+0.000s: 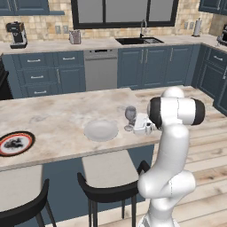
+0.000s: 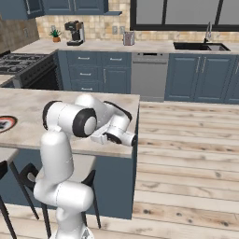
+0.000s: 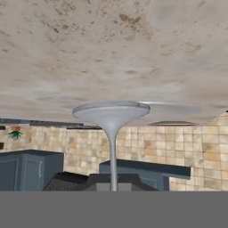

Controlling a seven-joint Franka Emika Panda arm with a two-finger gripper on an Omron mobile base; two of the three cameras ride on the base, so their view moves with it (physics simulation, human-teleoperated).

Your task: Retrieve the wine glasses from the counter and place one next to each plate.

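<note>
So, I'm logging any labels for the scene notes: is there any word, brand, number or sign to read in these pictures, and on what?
None can be read.
patterned plate: dark marks in its centre, a pattern, no letters.
coffee machine: too small to show any brand.
wine glass, pale plate, dishwasher: plain.
</note>
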